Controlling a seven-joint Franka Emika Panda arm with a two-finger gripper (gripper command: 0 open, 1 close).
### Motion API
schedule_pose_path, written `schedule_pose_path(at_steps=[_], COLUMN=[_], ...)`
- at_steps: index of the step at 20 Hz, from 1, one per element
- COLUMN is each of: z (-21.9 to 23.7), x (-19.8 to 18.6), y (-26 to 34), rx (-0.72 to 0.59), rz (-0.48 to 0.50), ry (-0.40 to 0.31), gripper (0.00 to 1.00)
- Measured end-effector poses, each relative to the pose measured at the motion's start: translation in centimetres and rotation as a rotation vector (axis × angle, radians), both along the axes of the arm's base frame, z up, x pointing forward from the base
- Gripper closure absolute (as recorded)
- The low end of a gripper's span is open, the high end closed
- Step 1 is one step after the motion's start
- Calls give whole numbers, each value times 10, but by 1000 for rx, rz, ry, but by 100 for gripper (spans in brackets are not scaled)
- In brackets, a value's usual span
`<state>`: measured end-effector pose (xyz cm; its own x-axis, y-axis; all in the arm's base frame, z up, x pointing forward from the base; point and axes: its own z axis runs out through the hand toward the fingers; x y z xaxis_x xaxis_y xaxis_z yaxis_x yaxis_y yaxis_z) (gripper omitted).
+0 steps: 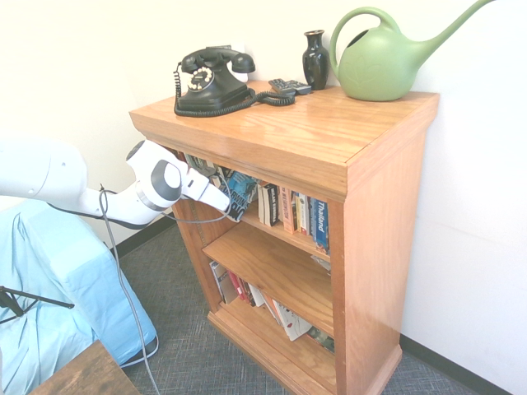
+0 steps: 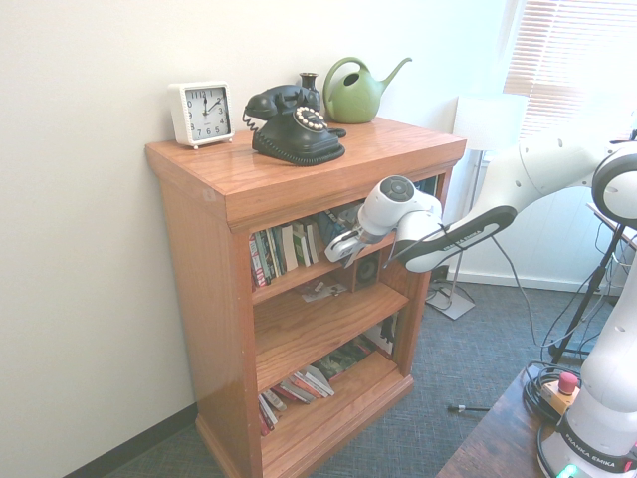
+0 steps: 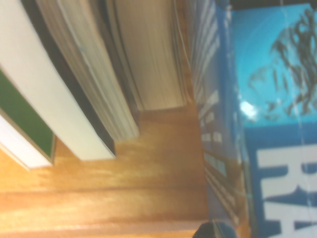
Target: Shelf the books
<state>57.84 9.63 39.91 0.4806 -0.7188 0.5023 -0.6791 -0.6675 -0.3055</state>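
On the bookcase's upper shelf (image 1: 289, 234), the pincer (image 1: 228, 207) is closed on the thick blue paperback (image 1: 240, 191), which leans at the opening beside the standing books. Next to it a row of thin paperbacks (image 1: 294, 209) fills the shelf toward the side panel, a blue Thailand book (image 1: 321, 225) at its end; these and the upright books near the pincer crowd the space around the thick one. The bottom shelf (image 2: 323, 418) holds slanting books (image 2: 299, 386). Above, the bookcase top (image 2: 214, 169) carries a white clock (image 2: 202, 114), black rotary telephone (image 1: 216, 85), remote (image 1: 290, 86), dark vase (image 1: 315, 61) and green watering can (image 1: 380, 64).
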Motion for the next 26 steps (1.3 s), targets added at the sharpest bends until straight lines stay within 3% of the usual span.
schedule_pose_path(at_steps=[15,16,26], z=[5,4,2], x=[38,38,39], y=[3,4,-10], rx=[-2,-5,-30], rz=[-8,-5,-18], ry=[-12,-11,-18], gripper=[100,0,0])
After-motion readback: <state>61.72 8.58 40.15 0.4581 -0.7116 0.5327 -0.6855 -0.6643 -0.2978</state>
